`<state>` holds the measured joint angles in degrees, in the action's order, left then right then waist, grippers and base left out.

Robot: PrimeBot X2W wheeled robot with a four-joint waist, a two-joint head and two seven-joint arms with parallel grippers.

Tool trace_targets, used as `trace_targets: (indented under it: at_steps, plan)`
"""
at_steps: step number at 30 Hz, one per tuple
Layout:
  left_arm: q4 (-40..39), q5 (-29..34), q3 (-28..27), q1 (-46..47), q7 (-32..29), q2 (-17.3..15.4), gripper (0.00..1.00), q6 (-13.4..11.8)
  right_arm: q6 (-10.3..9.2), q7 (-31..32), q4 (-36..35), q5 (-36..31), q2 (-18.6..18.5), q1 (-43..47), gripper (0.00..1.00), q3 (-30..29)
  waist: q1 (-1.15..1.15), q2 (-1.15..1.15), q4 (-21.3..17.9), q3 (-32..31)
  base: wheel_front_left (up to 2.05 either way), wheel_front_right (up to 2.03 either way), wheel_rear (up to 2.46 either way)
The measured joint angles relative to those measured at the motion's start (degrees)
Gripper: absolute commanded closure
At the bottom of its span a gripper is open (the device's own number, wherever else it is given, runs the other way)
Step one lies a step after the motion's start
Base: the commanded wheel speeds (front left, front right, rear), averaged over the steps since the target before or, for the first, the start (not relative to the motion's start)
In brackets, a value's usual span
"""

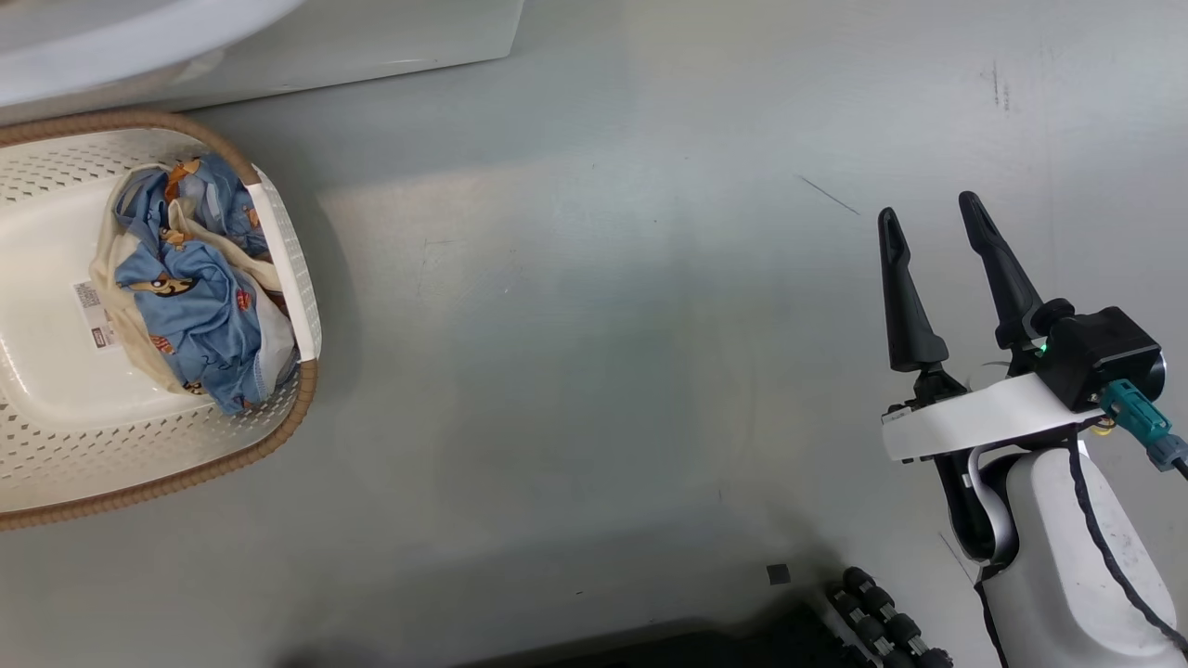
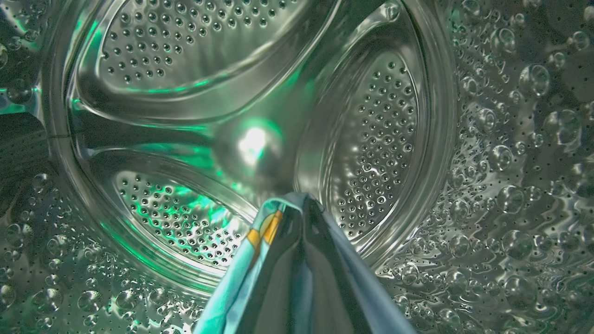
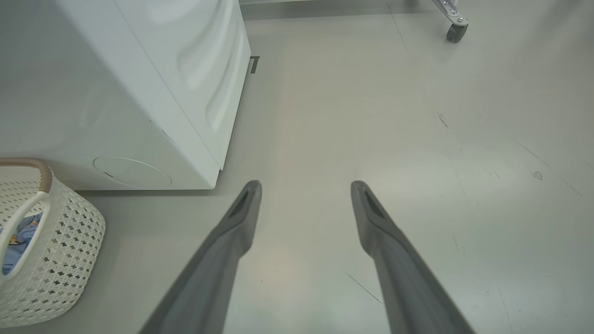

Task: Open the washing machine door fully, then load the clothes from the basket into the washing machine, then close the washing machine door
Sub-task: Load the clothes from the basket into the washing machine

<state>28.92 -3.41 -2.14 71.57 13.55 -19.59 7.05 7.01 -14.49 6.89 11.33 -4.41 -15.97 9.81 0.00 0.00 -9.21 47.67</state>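
My left gripper (image 2: 301, 202) is deep inside the washing machine's perforated steel drum (image 2: 371, 139), shut on a light blue piece of the clothes (image 2: 260, 241) with an orange print, which drapes over its fingers. More blue and cream clothes (image 1: 200, 297) lie bunched in the cream basket (image 1: 186, 473) on the floor at the left. The basket (image 3: 60, 250) stands just in front of the white washing machine (image 3: 139, 93). My right gripper (image 1: 928, 209) hovers open over bare floor far to the right, and its fingers (image 3: 306, 185) hold nothing. The washing machine door is open, at the top left of the head view.
The floor is smooth grey with a few scuff marks. My dark base (image 1: 882, 622) shows at the bottom edge of the head view. A caster wheel (image 3: 455, 32) of some cart stands far off beyond the machine's right side.
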Motion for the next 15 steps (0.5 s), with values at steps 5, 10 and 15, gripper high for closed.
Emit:
trace_targets:
  at_steps: [5, 10, 15]
  plan:
    - [3.3, 0.3, -0.5, 0.1, 0.1, 0.4, 0.61, 0.0, 0.0, 0.0, 0.4, 0.2, 0.1, -0.1, 0.0, 0.0, 0.0, 0.0, 0.1, -0.1, 0.0, 0.0, 0.0]
    - [6.4, -0.5, -0.9, 0.0, 0.1, 1.1, 0.0, 0.0, 0.0, 0.0, 0.7, 0.2, 0.2, -0.4, 0.0, -0.1, 0.0, 0.0, 0.4, -0.7, 0.0, 0.0, 0.0]
    - [8.8, -1.7, -1.4, -0.3, 0.4, 2.7, 0.0, -0.4, 0.0, 0.0, 0.9, 0.2, 0.1, -1.1, 0.0, -1.2, 0.0, 0.0, 1.0, -1.3, 0.0, 0.0, 0.0]
